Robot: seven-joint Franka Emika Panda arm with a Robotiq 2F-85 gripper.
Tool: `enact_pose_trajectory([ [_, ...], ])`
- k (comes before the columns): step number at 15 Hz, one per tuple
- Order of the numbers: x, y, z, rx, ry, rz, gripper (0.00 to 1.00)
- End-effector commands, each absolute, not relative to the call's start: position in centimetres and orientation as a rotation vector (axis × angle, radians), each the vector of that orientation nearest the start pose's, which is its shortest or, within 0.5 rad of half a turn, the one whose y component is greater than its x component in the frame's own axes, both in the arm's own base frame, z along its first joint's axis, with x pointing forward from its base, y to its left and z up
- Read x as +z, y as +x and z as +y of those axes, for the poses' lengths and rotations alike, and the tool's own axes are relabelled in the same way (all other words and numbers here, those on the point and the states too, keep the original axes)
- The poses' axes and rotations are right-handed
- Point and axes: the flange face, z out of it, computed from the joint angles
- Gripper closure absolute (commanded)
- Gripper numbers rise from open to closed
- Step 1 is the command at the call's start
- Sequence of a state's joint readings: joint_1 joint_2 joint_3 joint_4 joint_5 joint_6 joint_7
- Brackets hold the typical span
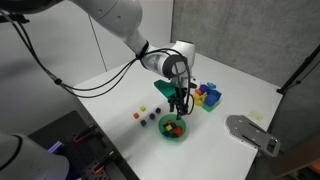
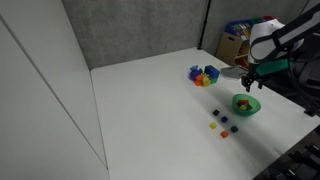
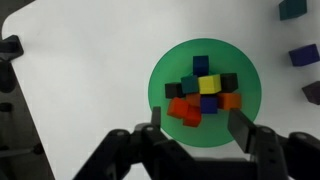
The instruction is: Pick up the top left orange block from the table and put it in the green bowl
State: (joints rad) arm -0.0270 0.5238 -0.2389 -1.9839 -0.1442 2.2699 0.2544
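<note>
The green bowl point(image 3: 163, 72) lies right under my gripper point(image 3: 198, 125), which is open and empty with one finger on each side of the bowl's near half. Inside lie several tiny cubes: two orange-red cubes point(image 3: 184, 109) side by side, an orange one point(image 3: 231, 100), a yellow one point(image 3: 208, 85), and blue and dark ones. I cannot tell which of them is the top left orange block. In both exterior views the gripper point(image 1: 177, 100) point(image 2: 250, 78) hangs just above the bowl point(image 1: 174, 129) point(image 2: 246, 104).
Several tiny cubes point(image 1: 145, 115) point(image 2: 222, 125) lie on the white table beside the bowl. A blue, yellow and red cluster of blocks point(image 1: 207, 96) point(image 2: 204, 74) stands behind the bowl. A grey device point(image 1: 250, 132) sits at the table's edge.
</note>
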Motion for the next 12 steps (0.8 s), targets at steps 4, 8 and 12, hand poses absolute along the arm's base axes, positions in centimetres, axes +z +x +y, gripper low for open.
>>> enact_pose_trajectory([
  [4,27.2,54.6,-13.9,0.364,-3.274,0.341,0.0],
  [8,33.8,53.1,-11.9,0.247,-3.233,0.162,0.0],
  [12,39.5,50.2,-10.0,0.133,-3.207,0.084,0.0],
])
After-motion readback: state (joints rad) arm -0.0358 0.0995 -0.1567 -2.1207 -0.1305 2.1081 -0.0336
